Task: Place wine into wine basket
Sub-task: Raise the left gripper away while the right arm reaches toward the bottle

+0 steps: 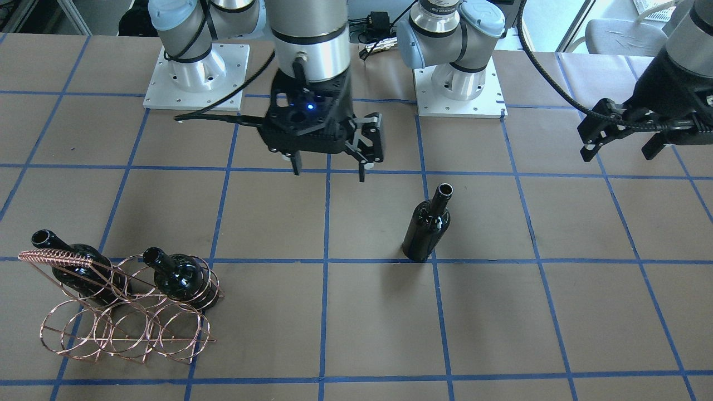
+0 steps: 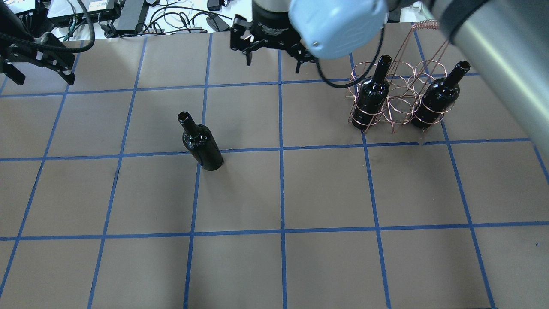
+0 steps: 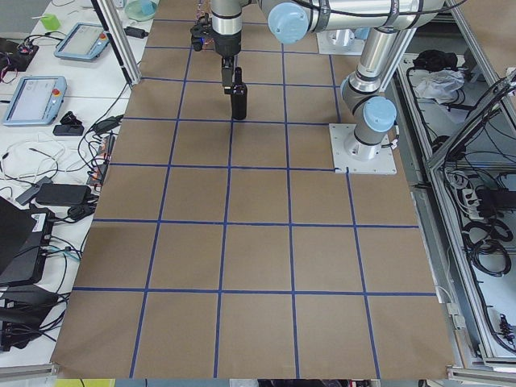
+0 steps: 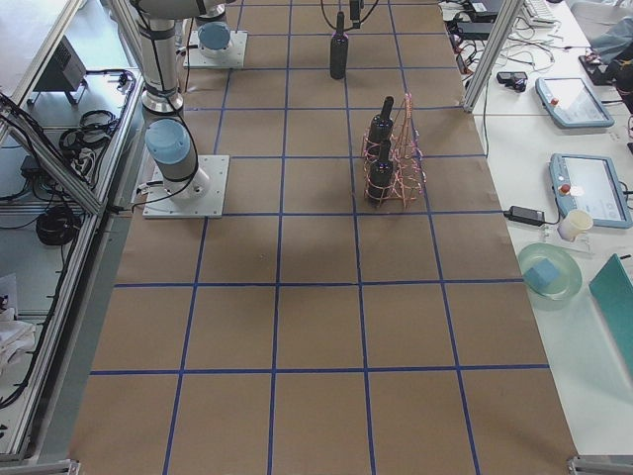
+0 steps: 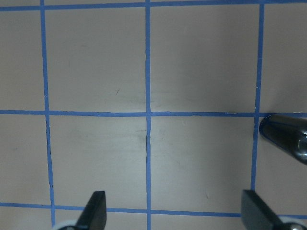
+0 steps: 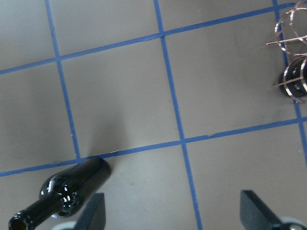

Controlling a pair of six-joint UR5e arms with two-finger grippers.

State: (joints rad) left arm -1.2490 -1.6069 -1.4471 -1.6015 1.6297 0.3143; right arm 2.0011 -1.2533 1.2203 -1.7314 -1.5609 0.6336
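A glossy black wine bottle (image 1: 426, 228) stands upright on the table, apart from both grippers; it also shows in the overhead view (image 2: 201, 143). The copper wire basket (image 2: 396, 107) holds two more black bottles, one (image 2: 372, 96) and another (image 2: 435, 101), in its end rings; it also shows in the front view (image 1: 122, 328). My right gripper (image 1: 328, 172) hangs open and empty above the table, between the lone bottle and the basket. My left gripper (image 1: 617, 155) is open and empty near the table's left end. The lone bottle (image 6: 67, 189) lies at the lower left of the right wrist view.
Both arm bases (image 1: 195, 78) stand on white plates at the table's robot side. Cables and electronics (image 2: 128, 17) lie past the far edge. The brown surface carries a blue tape grid (image 2: 281, 189).
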